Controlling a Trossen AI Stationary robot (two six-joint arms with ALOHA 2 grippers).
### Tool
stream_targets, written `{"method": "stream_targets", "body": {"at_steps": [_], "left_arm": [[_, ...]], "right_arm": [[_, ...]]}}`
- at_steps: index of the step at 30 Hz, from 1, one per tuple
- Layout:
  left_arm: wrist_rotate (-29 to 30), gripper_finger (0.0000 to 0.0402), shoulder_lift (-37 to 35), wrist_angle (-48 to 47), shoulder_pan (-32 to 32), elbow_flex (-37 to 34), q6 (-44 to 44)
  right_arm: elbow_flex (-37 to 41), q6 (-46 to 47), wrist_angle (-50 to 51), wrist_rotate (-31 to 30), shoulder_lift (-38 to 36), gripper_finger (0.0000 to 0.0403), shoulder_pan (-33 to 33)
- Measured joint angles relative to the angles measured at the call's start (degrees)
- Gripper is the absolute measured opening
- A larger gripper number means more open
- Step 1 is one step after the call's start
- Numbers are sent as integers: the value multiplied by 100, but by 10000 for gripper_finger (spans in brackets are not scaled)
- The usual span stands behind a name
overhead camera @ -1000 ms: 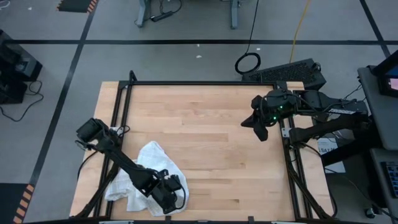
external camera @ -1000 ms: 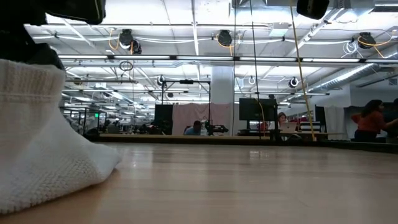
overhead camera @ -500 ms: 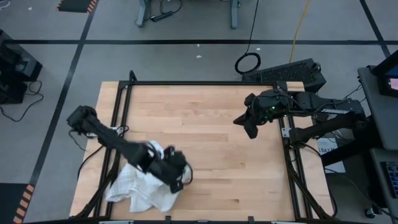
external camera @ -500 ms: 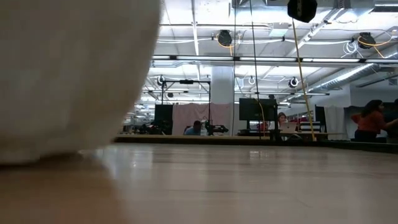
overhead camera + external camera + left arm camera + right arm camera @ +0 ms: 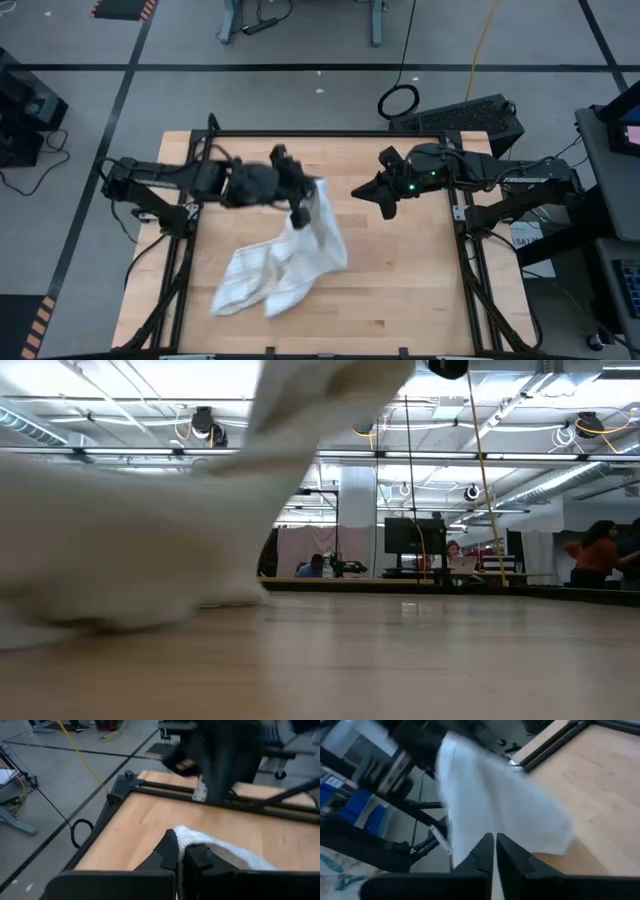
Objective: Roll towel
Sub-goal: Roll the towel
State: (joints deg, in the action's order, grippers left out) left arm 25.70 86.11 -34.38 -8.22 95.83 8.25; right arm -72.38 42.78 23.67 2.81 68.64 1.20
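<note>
With the left gripper (image 5: 300, 212) clamped on a corner of the towel (image 5: 285, 265), the cloth trails below it onto the table (image 5: 400, 280). Lift until it hangs free, then lay it flat. The right gripper (image 5: 385, 200), closed and empty, waits just beside; take the opposite corner

Pale wooden table (image 5: 400, 270) in black frame, towel (image 5: 270, 275) trailing onto it

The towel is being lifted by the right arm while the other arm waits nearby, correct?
Not quite: it is the left gripper that is shut on the towel, as the high view shows. The right gripper is the one waiting nearby, shut and holding nothing.
</note>
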Motion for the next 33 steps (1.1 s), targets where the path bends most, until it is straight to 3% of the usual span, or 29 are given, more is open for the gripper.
{"method": "stream_targets", "body": {"at_steps": [4, 11, 17, 22, 33], "left_arm": [[-390, 3, 1, 126, 341, 29, 38], [-482, 3, 4, 380, 449, 29, 465], [-730, 3, 4, 506, 446, 26, 842], [-681, 3, -30, 432, 456, 26, 950], [-714, 2, -39, 431, 619, 26, 1051]], "right_arm": [[0, -45, 148, -307, 2, 70, 205], [2, -389, 258, -1240, 51, 198, 465], [4, -648, 37, -1330, 168, 289, 406], [7, -790, -156, -1049, 274, 308, 477], [2, -765, -538, -1038, 899, 299, 436]]}}
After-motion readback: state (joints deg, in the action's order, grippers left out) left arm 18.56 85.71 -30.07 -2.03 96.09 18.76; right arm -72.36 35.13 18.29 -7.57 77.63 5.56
